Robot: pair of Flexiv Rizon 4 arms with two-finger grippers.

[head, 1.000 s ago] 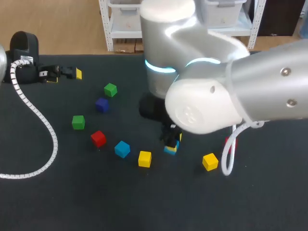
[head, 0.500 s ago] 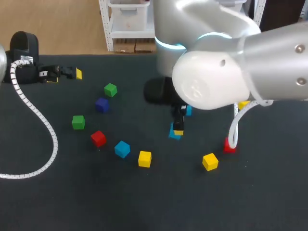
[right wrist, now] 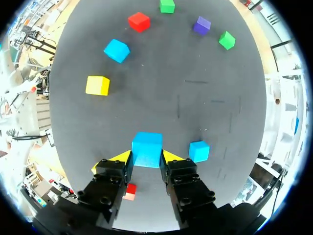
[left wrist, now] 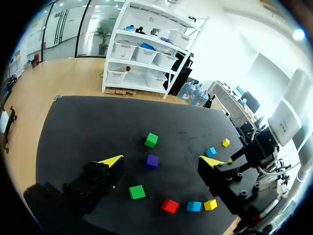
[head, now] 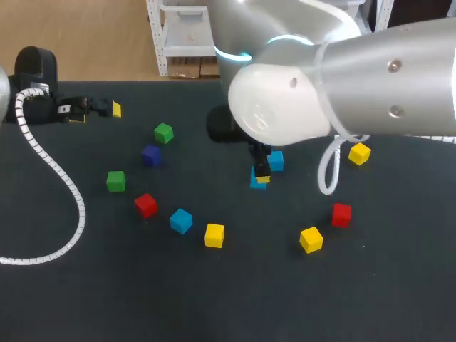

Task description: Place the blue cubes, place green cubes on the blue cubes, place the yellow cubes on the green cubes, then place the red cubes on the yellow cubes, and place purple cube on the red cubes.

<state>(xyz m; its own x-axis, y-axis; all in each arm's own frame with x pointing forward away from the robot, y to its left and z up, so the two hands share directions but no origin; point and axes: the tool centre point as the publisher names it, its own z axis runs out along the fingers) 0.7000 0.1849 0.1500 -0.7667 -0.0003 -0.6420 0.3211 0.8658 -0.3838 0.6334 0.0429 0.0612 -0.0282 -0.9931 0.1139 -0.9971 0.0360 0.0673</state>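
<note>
My right gripper (right wrist: pixel 146 157) is clamped on a blue cube (right wrist: pixel 147 148), with 1 yellow-tipped finger pressed against each side. This cube hangs above the dark table (right wrist: pixel 195 98). A neighbouring blue cube (right wrist: pixel 199 151) lies just beside the held one, apart from it. Ahead of the fingers, well apart from them, lie a yellow cube (right wrist: pixel 97 85) and a far blue cube (right wrist: pixel 117 51). Beyond those lie a red cube (right wrist: pixel 139 21), a green cube (right wrist: pixel 167 6) and a purple cube (right wrist: pixel 201 25) with a 2nd green cube (right wrist: pixel 227 40) near it. In the head view the right arm reaches to the table's middle. My left gripper (head: pixel 96 112) sits at the far left of the table, its fingers spread with nothing between them.
</note>
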